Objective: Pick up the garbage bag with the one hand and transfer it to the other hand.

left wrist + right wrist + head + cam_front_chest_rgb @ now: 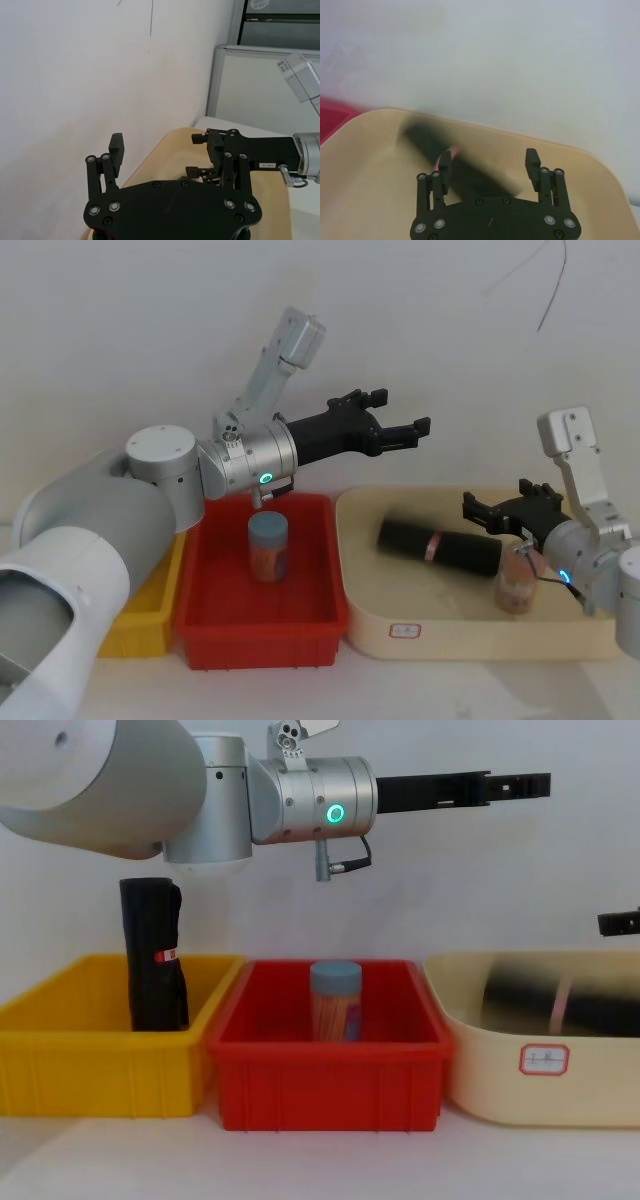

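Note:
The garbage bag (440,545), a black roll with a thin pinkish band, lies on its side in the cream tray (400,615) and looks blurred; it also shows in the chest view (520,1000) and under the right wrist camera (465,172). My left gripper (392,428), on the green-ringed arm, hangs open and empty high above the gap between the red bin and the tray, pointing right (515,785) (165,150). My right gripper (488,510), on the blue-ringed arm, hovers open just above the roll's right end (488,162), holding nothing.
A red bin (300,620) holds a blue-lidded jar (268,545). A yellow bin (60,1060) at the left holds an upright black roll with a red-and-white sticker (155,955). Another small jar (517,585) stands in the tray by the right gripper. A white wall lies close behind.

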Controlling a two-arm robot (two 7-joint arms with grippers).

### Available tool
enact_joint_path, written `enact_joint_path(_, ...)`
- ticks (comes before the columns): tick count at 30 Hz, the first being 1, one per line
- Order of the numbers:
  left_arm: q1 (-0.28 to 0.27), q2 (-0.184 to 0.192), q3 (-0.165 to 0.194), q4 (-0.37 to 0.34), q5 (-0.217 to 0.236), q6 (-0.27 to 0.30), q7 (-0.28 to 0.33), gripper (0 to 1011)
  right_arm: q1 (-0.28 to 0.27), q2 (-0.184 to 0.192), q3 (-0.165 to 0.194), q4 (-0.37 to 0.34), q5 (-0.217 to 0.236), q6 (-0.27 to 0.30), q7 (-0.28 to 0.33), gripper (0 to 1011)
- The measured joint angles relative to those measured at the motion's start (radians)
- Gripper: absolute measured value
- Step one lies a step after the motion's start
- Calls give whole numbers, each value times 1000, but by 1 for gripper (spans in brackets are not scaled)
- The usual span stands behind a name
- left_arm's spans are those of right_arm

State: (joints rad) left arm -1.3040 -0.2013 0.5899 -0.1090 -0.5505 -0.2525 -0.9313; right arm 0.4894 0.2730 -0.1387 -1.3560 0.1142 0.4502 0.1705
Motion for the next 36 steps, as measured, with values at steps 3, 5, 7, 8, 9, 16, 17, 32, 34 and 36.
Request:
enact_joint_path(3, 0, 0, 0, 0, 0, 0, 0, 1001, -3, 1, 2, -4, 1, -1, 2, 939)
enact_joint_path(5, 0, 0, 0, 0, 0, 0, 0, 1001, -5, 2, 3, -6, 1, -1, 2, 996)
enact_joint_path(7, 0, 0, 0, 0, 0, 0, 0, 1002, -7, 3, 4, -8, 1, -1, 3, 1000)
enact_joint_path(8, 0, 0, 0, 0, 0, 0, 0, 1002, -7, 3, 4, -8, 1, -1, 3, 1000)
enact_joint_path(9, 0, 0, 0, 0, 0, 0, 0, 1002, -8, 3, 4, -9, 1, -2, 4, 1000)
enact_joint_path(16, 0, 0, 0, 0, 0, 0, 0, 1002, -11, 4, 6, -12, 2, -3, 4, 1000)
enact_joint_path(17, 0, 0, 0, 0, 0, 0, 0, 1002, -12, 4, 6, -13, 2, -3, 5, 1000)
enact_joint_path(32, 0, 0, 0, 0, 0, 0, 0, 1002, -15, 6, 8, -16, 2, -3, 6, 1000)
enact_joint_path(34, 0, 0, 0, 0, 0, 0, 0, 1002, -15, 6, 8, -16, 2, -3, 6, 1000)
enact_joint_path(36, 0, 0, 0, 0, 0, 0, 0, 1002, -15, 6, 8, -17, 2, -3, 6, 1000)
